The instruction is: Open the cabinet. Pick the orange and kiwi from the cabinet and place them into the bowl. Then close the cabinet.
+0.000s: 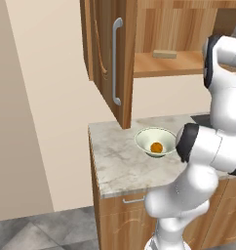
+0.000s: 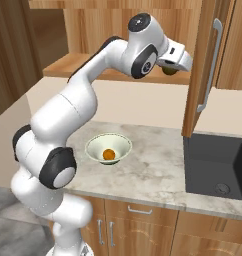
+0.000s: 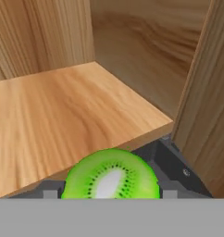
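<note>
Robot gripper [image 2: 169,68] grasps the sliced bright green kiwi [image 3: 112,175] at the open brown wood-grain cabinet [image 1: 110,53] shelf edge; small round orange [image 2: 109,154] sits inside the pale flared bowl [image 2: 93,146] on the marble surface [image 2: 158,170], at 7 o'clock from the gripper

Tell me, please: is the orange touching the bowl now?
Touching. In the right base view the orange rests on the inside bottom of the bowl, with no gap under it; the left base view shows the same.
</note>
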